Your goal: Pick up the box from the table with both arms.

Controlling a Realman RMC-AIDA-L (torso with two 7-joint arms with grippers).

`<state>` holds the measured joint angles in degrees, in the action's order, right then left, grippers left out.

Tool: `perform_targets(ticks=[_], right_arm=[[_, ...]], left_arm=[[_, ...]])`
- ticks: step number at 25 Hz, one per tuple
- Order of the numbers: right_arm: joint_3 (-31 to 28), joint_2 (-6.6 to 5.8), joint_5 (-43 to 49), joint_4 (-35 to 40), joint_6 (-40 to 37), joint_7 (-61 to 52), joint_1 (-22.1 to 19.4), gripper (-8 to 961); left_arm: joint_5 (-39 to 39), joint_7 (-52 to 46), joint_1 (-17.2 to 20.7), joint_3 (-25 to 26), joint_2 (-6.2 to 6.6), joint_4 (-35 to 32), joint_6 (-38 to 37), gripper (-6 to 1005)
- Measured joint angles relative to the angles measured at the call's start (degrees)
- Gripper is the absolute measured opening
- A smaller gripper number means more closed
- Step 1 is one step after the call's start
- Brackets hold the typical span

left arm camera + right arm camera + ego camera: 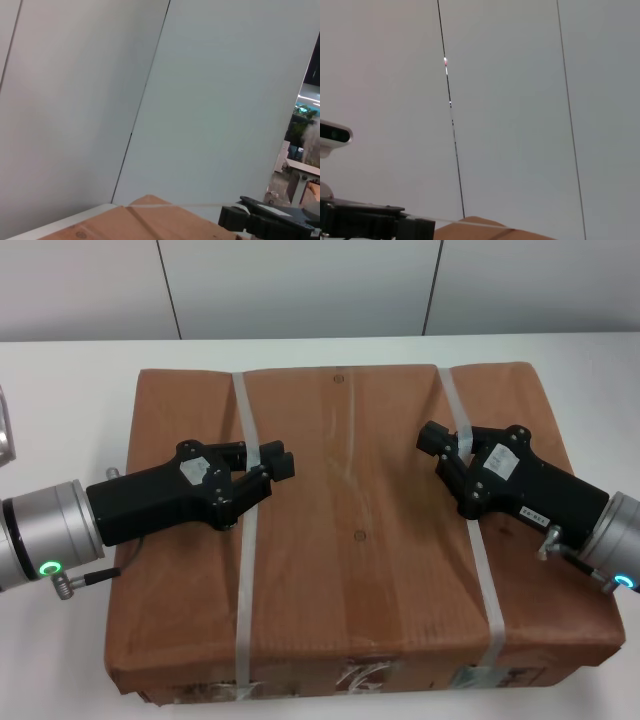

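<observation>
The brown paper-wrapped box (350, 540) lies on the white table (70, 370) and fills most of the head view. Two whitish straps cross its top, and tape and labels show on its near side (370, 675). My left gripper (262, 460) lies on the box top at the left strap (245, 570), which runs between its fingers; it looks shut on it. My right gripper (445, 450) lies at the right strap (482, 580), which crosses its fingers; it looks shut on it. The left wrist view shows the box top (150, 222) and the right gripper (270, 220).
A grey wall with panel seams stands behind the table (300, 285). A metal object (5, 430) shows at the far left edge. The right wrist view shows the box edge (485, 230), the left gripper's body (370, 222) and a white camera housing (332, 135).
</observation>
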<state>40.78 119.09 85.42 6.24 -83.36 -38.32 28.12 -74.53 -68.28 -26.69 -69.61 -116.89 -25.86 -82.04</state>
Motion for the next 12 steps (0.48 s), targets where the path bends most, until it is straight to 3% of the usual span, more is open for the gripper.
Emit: perform_targets(ticks=[12], right_arm=[[0.1,0.0,0.0,0.0,0.0,0.0,0.0,37]], left_arm=[[0.0,0.0,0.2,0.0,0.0,0.0,0.0,170]])
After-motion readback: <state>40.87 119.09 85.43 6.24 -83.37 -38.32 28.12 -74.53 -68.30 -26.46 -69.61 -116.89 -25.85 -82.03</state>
